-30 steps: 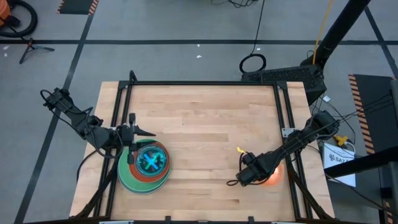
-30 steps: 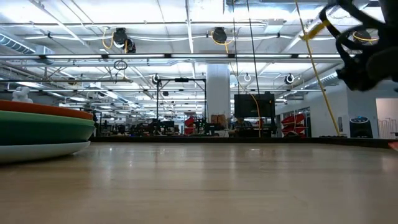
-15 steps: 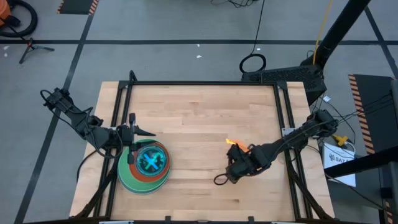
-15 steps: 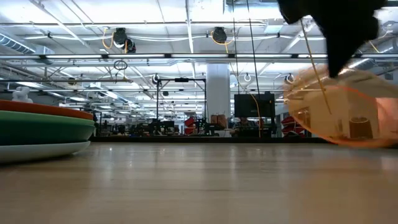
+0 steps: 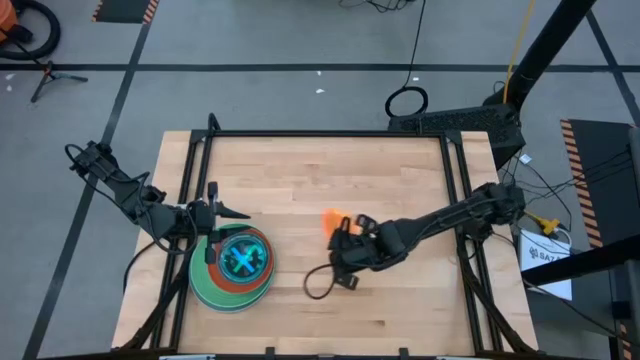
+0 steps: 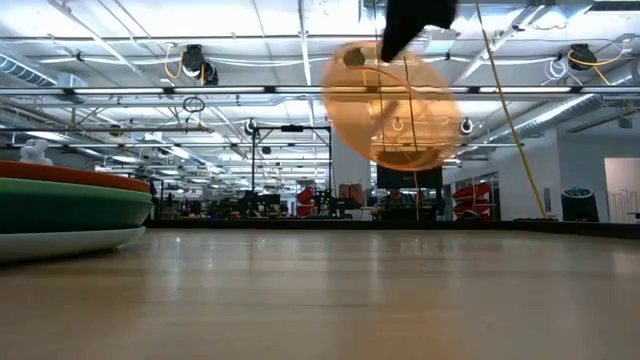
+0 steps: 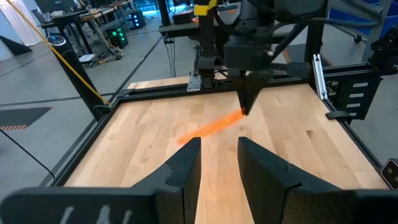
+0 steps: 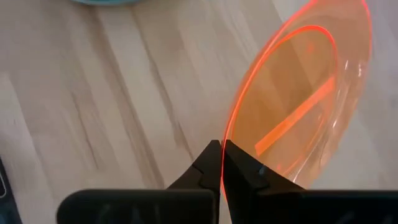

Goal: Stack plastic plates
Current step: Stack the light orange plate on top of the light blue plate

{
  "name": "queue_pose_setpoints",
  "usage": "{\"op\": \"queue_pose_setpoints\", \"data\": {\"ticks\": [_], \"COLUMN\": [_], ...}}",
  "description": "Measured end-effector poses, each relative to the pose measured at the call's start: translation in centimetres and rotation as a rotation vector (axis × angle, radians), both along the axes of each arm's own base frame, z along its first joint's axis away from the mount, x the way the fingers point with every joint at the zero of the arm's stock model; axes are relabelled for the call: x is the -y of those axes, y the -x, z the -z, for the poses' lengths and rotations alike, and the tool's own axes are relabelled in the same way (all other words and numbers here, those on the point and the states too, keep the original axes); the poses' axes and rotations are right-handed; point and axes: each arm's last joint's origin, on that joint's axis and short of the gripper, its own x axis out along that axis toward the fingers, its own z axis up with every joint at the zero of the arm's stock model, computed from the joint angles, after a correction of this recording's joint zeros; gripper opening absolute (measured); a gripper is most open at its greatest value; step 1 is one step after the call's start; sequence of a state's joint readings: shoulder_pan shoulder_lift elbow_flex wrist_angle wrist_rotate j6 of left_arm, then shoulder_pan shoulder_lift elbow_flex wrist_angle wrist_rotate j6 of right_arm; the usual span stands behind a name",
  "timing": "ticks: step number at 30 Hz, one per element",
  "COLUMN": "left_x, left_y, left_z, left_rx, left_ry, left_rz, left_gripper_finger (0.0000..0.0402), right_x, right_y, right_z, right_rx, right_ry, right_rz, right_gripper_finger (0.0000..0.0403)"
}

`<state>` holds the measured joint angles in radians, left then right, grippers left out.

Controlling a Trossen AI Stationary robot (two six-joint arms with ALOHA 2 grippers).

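Nearest the front edge of the wooden surface (image 5: 320, 170), toward its left side, stands the stack of plastic plates (image 5: 231, 268): a pale plate at the bottom, a dark green one above it and a red-orange one on top of that in the low view, with a small cyan plate (image 5: 243, 259) crowning the pile when seen from above. The left hand (image 5: 228, 213) hovers just behind the stack's far rim, its two fingers (image 7: 186, 163) standing apart with nothing between them.

A little farther back, near the middle of the surface, the right hand (image 5: 341, 228) has its fingers (image 8: 217, 165) pressed together on the rim of a small translucent orange plate (image 8: 298, 106). The plate hangs tilted on edge, clear of the wood, well apart from the stack and to its right. From the low view the orange plate (image 6: 392, 105) floats high above the boards, room lights showing through it. The right arm (image 5: 440, 220) stretches in from the surface's right edge.

Beyond the surface lies a grey floor with dark tape lines, a coil of cable (image 5: 407, 102) and a large workshop hall.
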<state>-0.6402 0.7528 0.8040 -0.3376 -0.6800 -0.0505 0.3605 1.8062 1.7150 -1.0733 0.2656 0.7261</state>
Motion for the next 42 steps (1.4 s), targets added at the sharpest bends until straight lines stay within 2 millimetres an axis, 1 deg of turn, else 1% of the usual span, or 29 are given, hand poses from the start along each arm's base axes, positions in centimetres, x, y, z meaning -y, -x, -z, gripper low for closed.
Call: {"op": "queue_pose_setpoints", "data": {"ticks": [5,10,13,15,19,21,24,29,34,37,41,42], "left_x": [0.0,0.0,0.0,0.0,0.0,0.0,0.0,0.0,0.0,0.0,0.0,0.0], "left_y": [0.0,0.0,0.0,0.0,0.0,0.0,0.0,0.0,0.0,0.0,0.0,0.0], "left_z": [0.0,0.0,0.0,0.0,0.0,0.0,0.0,0.0,0.0,0.0,0.1,0.1], "left_rx": [0.0,0.0,-0.001,-0.001,-0.001,-0.002,-0.003,-0.003,-0.003,-0.003,-0.004,-0.004], "left_ry": [0.003,0.003,0.002,0.002,0.002,0.001,0.001,0.001,0.001,0.002,0.003,0.004], "left_rz": [-0.001,-0.001,-0.001,-0.001,-0.001,-0.001,-0.001,-0.001,-0.001,-0.001,-0.001,-0.001], "left_gripper_finger": [0.0113,0.0113,0.0113,0.0113,0.0113,0.0113,0.0113,0.0113,0.0113,0.0113,0.0113,0.0113], "right_x": [-0.7,-1.8,-2.5,-3.1,-4.2,-4.5,-4.7,-4.9,-4.3,-3.7,-3.1,-3.1], "right_y": [-3.8,-7.2,-8.8,-9.5,-10.6,-11.3,-12.4,-13.6,-14.7,-15.5,-16.1,-16.2], "right_z": [-0.7,-0.5,0.1,0.7,2.5,3.3,4.1,4.4,4.6,5.7,7.5,7.6], "right_rx": [0.036,0.056,0.054,0.028,-0.017,0.0,0.023,0.055,0.119,0.12,0.066,0.055], "right_ry": [0.068,0.182,0.28,0.365,0.541,0.602,0.702,0.872,0.901,0.913,0.931,0.937], "right_rz": [-0.183,-0.441,-0.644,-0.818,-1.166,-1.256,-1.317,-1.412,-1.419,-1.409,-1.464,-1.47], "right_gripper_finger": [0.0003,0.0003,0.0003,0.0003,0.0003,0.0003,0.0003,0.0003,0.0003,0.0003,0.0003,0.0003]}}
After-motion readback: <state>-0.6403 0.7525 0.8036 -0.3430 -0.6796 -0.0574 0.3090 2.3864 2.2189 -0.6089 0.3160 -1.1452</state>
